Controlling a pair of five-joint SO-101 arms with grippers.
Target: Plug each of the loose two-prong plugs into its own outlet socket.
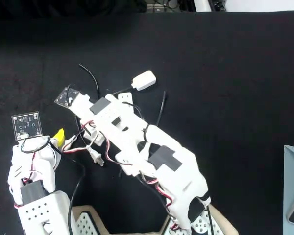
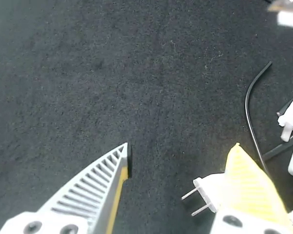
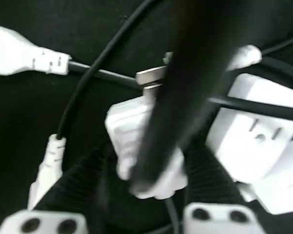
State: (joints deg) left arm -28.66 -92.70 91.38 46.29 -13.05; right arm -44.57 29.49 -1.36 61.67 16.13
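You have two arms at the table (image 1: 235, 73): the left arm (image 1: 36, 196) and the right arm (image 1: 157, 156). Count two outlet blocks (image 3: 256, 129) with their slots showing. Near them are three white plugs: the first plug (image 3: 124, 141) just beside the outlet blocks, the second plug (image 3: 46, 165) farther off, and the third plug (image 3: 19, 51) farthest. The black cords (image 3: 102, 74) overlap too much to count.

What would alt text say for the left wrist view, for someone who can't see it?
The open left gripper hangs over a black table, its grey finger and yellow finger wide apart. A white two-prong plug sits beside the yellow finger, prongs pointing into the gap; a thin black cable curves nearby.
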